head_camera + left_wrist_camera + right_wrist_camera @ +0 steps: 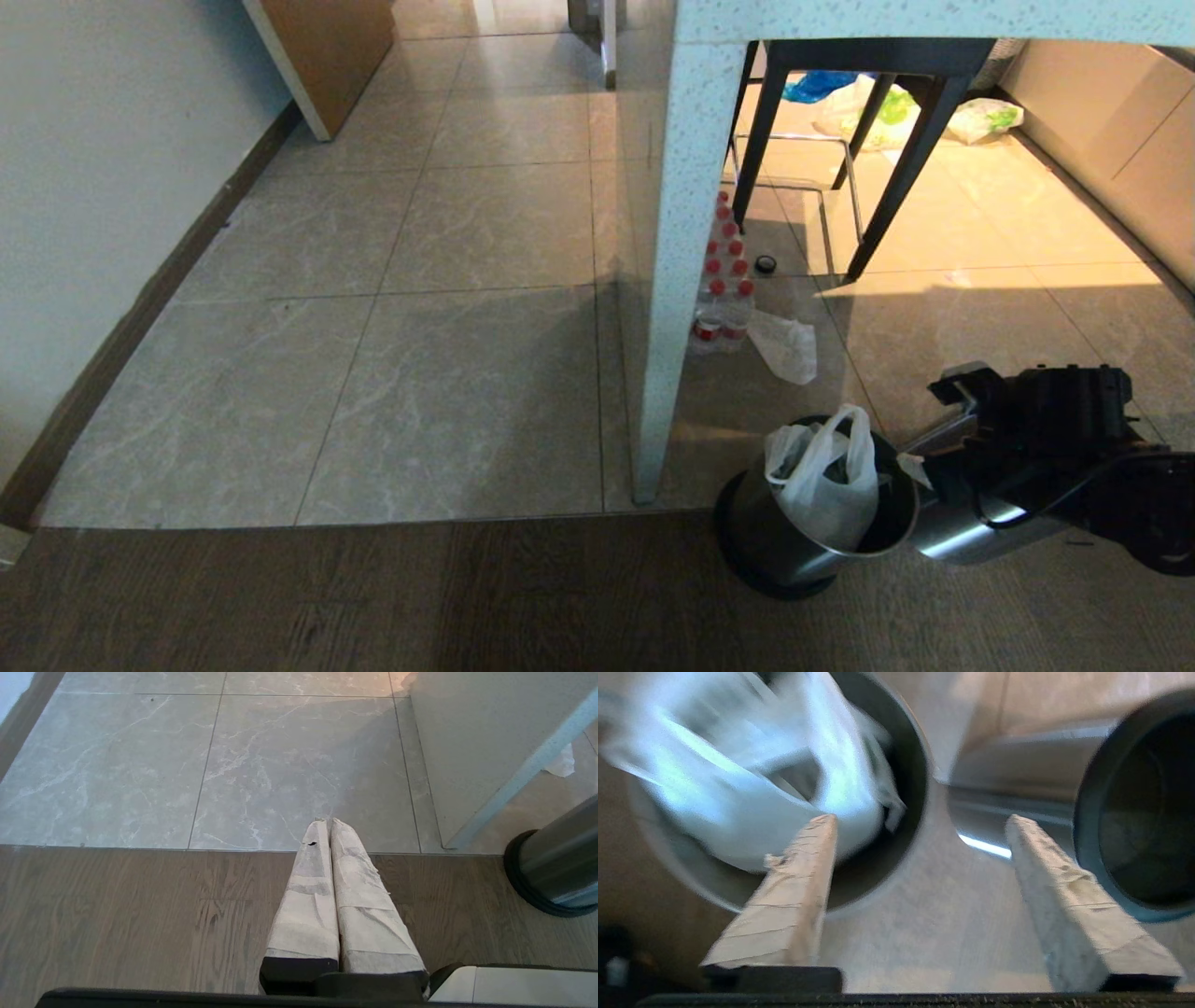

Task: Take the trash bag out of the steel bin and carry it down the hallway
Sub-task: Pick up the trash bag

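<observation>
Nearest, a strip of dark wood-grain flooring [373, 597] is seen running across the bottom of the head view. On it, at the lower right, the steel bin [794, 546] is found tilted, its open mouth turned up and toward the right. The trash bag [826, 490] is still lodged inside the bin, its white plastic bunched up and one loop handle standing above the rim. Just beside the bin on the right, a second steel cylinder [962, 537] is seen lying on its side, touching or nearly touching the bin.

The right gripper [920, 821] is held low over the gap between these two containers. Its taped fingers [794, 896] are spread wide apart and nothing is gripped between them; one fingertip is seen over the bag-filled bin, the other over the fallen cylinder. The left gripper [327, 821] is parked over the edge of the wood floor, its two wrapped fingers pressed together with nothing between them.

Farther out, grey marbled tiles [401, 327] are laid. A pale speckled counter leg [677, 280] stands just beyond the bin, with a pack of red-capped bottles [724, 289] and a small plain white bag [786, 345] beside it. Beyond these, a dark-legged stool [840, 168] is seen under the counter, and at the far back a blue plastic bag [817, 86] and other bags are piled on the floor
</observation>
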`<state>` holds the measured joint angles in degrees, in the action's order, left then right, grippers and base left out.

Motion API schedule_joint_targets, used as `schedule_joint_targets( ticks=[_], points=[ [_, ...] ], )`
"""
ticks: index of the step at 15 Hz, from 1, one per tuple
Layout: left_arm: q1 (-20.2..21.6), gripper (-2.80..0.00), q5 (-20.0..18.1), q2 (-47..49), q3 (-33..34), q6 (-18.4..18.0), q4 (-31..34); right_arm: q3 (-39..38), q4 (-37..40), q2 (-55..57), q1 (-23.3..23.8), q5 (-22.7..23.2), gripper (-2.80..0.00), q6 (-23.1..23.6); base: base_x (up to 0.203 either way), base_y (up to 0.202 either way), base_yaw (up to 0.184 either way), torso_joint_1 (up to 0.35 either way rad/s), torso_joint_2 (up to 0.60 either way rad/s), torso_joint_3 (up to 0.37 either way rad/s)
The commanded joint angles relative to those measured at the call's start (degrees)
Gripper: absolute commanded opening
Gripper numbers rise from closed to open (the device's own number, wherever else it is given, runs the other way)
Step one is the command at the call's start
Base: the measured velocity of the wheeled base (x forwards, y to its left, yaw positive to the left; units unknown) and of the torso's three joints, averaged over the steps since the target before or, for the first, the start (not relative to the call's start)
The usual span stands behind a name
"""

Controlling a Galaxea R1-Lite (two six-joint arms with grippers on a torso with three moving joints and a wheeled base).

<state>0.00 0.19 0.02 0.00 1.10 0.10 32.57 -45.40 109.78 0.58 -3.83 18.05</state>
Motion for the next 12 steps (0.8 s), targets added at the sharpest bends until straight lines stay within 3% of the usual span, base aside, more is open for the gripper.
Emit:
schedule_joint_targets(
  ticks=[1,7,12],
  points=[
    [0.0,-2.80,0.0,-0.1,0.0,0.0,0.0,0.7,-2.4,4.8,-0.3,-0.1,0.00,0.3,0.000,0.000,0.000,0.000,0.00,0.000],
    [0.0,-2.80,0.0,0.0,0.1,0.0,0.0,1.8,-14.1,11.9,-3.3,0.2,0.00,0.6,0.000,0.000,0.000,0.000,0.00,0.000],
    [0.0,-2.80,0.0,0.0,0.1,0.0,0.0,10.1,-18.9,18.1,-5.2,-0.3,0.00,0.4,0.000,0.000,0.000,0.000,0.00,0.000]
  ],
)
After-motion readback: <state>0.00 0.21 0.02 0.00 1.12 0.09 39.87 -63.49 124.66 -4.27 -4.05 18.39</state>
